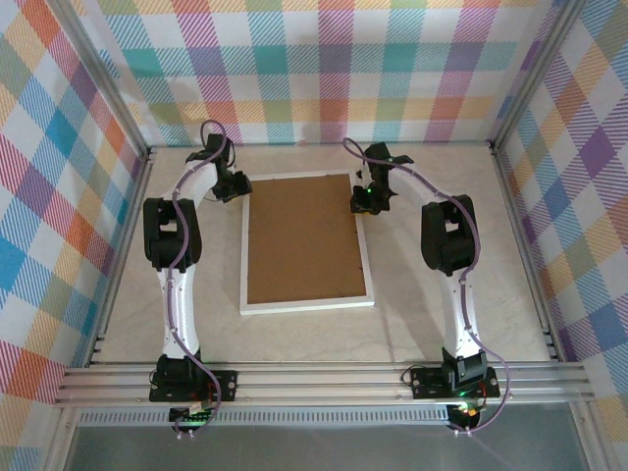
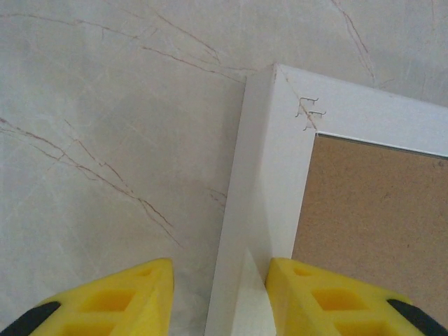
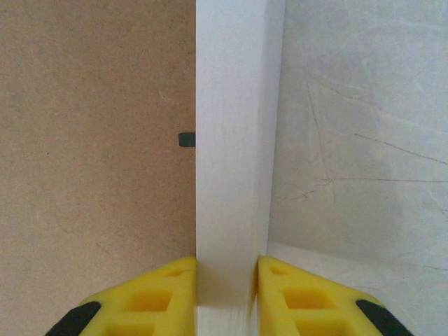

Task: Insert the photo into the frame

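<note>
The frame [image 1: 307, 306] lies face down on the marble table, its white border round a plain brown backing board [image 1: 304, 240]. The photo is hidden. My left gripper [image 1: 235, 186] is at the frame's far left corner. In the left wrist view it [image 2: 220, 297] stands open astride the white border [image 2: 269, 175], one finger over the bare table, the other against the border's inner side. My right gripper [image 1: 363, 201] is on the frame's right side, near the far corner. In the right wrist view it [image 3: 225, 294] is shut on the border [image 3: 234, 140], a yellow finger pressed to each side.
Backing board [image 2: 378, 210] fills the frame's opening, with a small black tab [image 3: 186, 139] at its edge. Staples [image 2: 308, 112] mark the frame's corner joint. Checked walls and aluminium rails [image 1: 324, 378] enclose the table [image 1: 442, 324].
</note>
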You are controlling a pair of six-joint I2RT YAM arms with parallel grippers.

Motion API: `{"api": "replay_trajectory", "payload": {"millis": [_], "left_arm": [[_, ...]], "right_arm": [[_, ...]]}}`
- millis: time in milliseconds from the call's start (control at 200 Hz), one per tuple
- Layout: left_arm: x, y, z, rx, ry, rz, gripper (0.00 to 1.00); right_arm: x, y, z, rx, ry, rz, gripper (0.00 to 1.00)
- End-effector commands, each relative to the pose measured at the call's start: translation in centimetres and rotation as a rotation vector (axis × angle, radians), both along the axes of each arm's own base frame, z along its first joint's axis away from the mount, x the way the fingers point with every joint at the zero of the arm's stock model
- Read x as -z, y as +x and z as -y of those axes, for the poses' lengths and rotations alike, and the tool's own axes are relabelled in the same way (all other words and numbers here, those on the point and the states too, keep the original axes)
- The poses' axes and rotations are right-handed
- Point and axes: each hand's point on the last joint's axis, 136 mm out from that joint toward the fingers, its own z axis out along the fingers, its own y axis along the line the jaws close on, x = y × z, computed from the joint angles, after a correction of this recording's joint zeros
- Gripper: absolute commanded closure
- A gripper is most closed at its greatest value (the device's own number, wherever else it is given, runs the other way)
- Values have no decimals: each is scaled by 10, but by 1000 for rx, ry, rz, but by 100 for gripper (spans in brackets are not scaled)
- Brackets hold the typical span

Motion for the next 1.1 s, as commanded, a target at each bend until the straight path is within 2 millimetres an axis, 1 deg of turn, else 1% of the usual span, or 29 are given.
{"api": "replay_trajectory", "payload": {"millis": [0,260,415,495,585,695,805,860,950,1095], "left_arm": [[38,-43,17,29,15,-177,59],[41,-53,25,34,10,-203,59],[42,-55,30,38,2,-209,59],[43,-55,36,46,-5,-212,59],[56,-60,46,61,-1,-240,59],[75,-71,65,96,5,-288,60],[87,-79,81,130,25,-312,60],[91,-82,87,140,33,-320,60],[97,-86,92,146,43,-336,61],[100,-89,98,163,62,-352,61]], "right_arm": [[17,-14,1,-5,-44,-73,76],[17,-13,2,7,-48,-72,76],[17,-12,2,9,-50,-68,76],[16,-13,0,9,-42,-72,76],[16,-14,-5,2,-28,-75,76],[17,-15,-11,-5,-23,-71,76],[20,-15,-16,-9,-17,-77,76],[21,-16,-18,-9,-15,-82,77],[22,-17,-20,-14,-13,-83,77],[23,-17,-27,-13,8,-88,77]]}}
